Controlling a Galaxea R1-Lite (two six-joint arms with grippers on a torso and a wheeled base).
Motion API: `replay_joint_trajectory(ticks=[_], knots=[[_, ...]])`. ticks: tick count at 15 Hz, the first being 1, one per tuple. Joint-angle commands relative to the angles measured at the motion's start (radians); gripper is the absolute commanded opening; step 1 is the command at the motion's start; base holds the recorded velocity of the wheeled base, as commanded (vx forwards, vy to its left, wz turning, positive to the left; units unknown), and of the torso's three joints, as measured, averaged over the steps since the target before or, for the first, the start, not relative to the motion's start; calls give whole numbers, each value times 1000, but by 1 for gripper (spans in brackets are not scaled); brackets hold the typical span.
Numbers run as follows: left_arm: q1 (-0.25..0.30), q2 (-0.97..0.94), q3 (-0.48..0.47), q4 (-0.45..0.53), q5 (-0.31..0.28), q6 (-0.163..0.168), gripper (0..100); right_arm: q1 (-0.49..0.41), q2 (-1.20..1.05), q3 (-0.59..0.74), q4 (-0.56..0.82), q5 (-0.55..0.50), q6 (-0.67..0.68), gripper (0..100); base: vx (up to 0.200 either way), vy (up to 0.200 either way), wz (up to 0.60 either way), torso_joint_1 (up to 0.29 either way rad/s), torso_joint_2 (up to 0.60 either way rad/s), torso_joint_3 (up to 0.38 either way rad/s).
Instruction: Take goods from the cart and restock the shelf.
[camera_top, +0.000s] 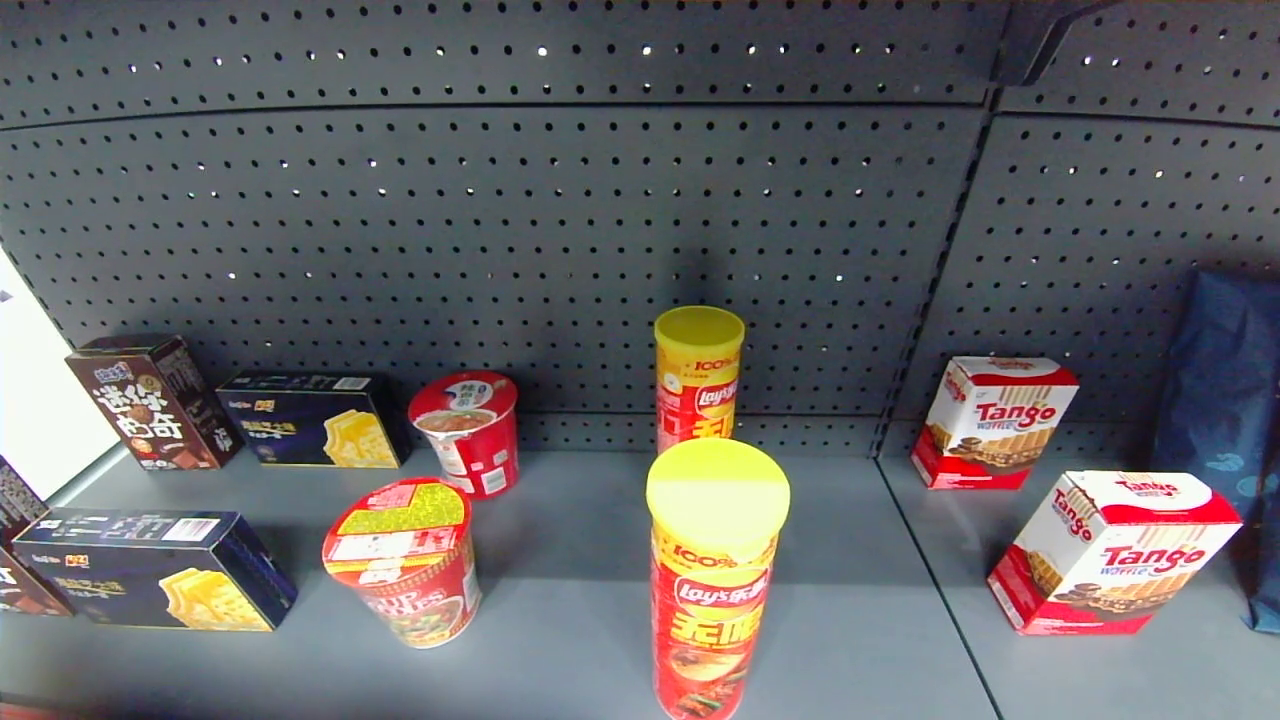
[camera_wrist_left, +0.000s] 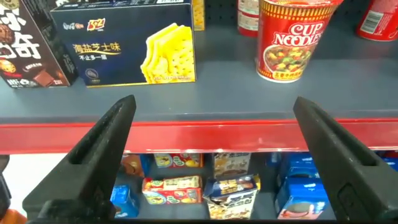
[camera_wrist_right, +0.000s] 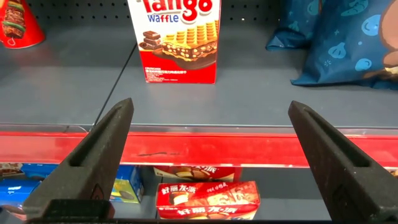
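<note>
On the grey shelf stand two yellow-lidded chip cans, one at the front and one at the back. Two red cup noodles stand to their left, two wafer boxes to their right. My left gripper hangs open in front of the shelf's red edge, facing a dark cracker box and a cup noodle. My right gripper is open too, before the red edge, facing a wafer box. Both hold nothing.
Dark cracker boxes and a brown cookie box fill the shelf's left side. Blue bags lean at the far right. A perforated back panel closes the shelf. A lower shelf holds more packets.
</note>
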Motion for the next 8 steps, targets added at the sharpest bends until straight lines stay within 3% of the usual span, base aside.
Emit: replay_joint_trajectory(ticks=[1, 8], knots=[[0, 0, 0, -1, 1, -1, 100, 0, 0, 0, 0, 0, 0, 100, 0, 0, 0, 0, 0, 0], [0, 0, 0, -1, -1, 1, 100, 0, 0, 0, 0, 0, 0, 100, 0, 0, 0, 0, 0, 0]])
